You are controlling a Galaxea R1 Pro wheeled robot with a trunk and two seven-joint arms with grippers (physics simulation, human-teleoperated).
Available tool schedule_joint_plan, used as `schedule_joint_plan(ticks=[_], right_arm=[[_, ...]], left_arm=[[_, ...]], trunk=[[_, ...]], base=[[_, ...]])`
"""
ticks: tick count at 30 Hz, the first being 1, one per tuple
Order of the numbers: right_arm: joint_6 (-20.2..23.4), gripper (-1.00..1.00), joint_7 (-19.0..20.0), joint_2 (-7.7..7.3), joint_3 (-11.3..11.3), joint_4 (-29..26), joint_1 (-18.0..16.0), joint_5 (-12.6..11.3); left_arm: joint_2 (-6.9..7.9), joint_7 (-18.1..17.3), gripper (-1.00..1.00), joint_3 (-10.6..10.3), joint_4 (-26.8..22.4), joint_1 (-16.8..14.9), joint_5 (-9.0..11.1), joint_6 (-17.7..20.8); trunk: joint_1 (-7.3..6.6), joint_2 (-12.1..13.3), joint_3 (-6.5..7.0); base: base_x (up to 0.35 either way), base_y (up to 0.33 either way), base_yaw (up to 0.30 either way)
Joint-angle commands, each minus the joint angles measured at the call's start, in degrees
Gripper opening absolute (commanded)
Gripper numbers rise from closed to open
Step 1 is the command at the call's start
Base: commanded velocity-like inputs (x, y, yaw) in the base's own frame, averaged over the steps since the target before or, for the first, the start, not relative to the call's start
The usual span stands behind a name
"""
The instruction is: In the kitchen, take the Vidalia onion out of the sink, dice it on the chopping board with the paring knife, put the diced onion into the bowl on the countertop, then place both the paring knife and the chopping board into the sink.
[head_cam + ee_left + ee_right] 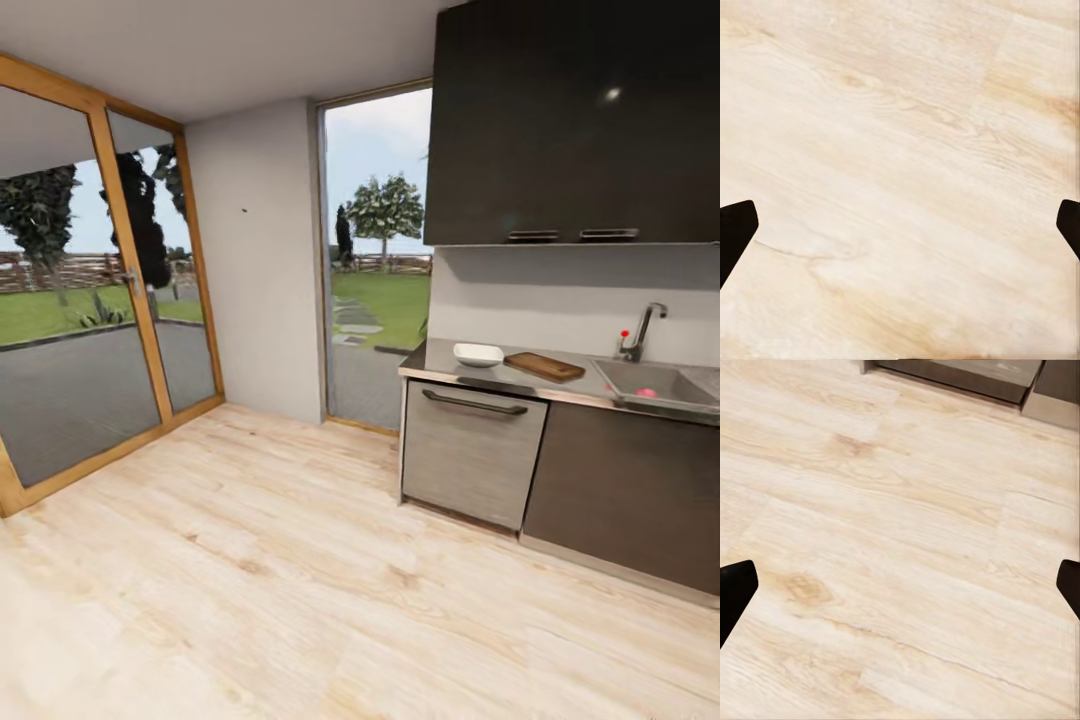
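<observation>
- You are looking across the kitchen in the head view, with the tabletop (440, 362) standing well off over a wide stretch of pale wood floor (300, 580).
- The bowl (478, 354) is sitting on the tabletop near its window end, with the board (544, 366) lying just beside it, toward the sink (660, 385).
- A pink, rounded thing (646, 393) is lying in the basin; it is too small to tell more.
- The tap (640, 335) is standing behind the basin, a red knob beside it.
- The knife is too small to pick out at this range.
- A steel-fronted appliance (470, 450) is sitting under the bowl and board, and dark cabinets (575, 125) are hanging above.
- Your left fingers (736, 236) are standing wide apart and holding nothing, with bare floor (900, 172) between and beyond them.
- Your right fingers (736, 596) are likewise spread wide and empty over the floor (892, 555), and the base of the cabinets (967, 376) is showing well beyond the tips.
</observation>
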Motion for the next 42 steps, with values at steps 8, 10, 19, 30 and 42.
schedule_joint_plan(ticks=[8,10,19,30,42], right_arm=[[-0.16,1.00,-0.16,0.00,0.00,0.07,-0.05,0.09],[-0.16,1.00,-0.16,0.00,-0.01,0.06,-0.05,0.09],[-0.16,1.00,-0.16,0.00,0.06,0.06,-0.05,0.08],[-0.16,1.00,-0.16,0.00,0.08,0.10,-0.05,0.08],[-0.16,1.00,-0.17,0.04,0.12,0.05,-0.05,0.08]], left_arm=[[-0.10,0.00,1.00,0.03,-0.04,0.03,0.04,-0.07],[-0.10,0.00,1.00,0.03,-0.04,0.03,0.04,-0.07],[-0.11,0.00,1.00,-0.04,0.05,0.03,0.04,-0.07],[-0.05,0.00,1.00,-0.05,0.05,0.03,0.02,-0.07],[-0.10,-0.01,1.00,-0.02,-0.05,0.03,-0.08,0.00]], trunk=[[0.00,-0.03,0.49],[0.00,-0.03,0.63],[0.00,-0.03,1.23],[0.00,-0.03,1.97],[0.00,-0.03,2.69]], base=[[0.000,0.000,-0.198],[0.000,0.000,-0.198],[0.000,0.000,-0.198],[0.000,0.000,-0.199],[0.093,0.021,-0.179]])
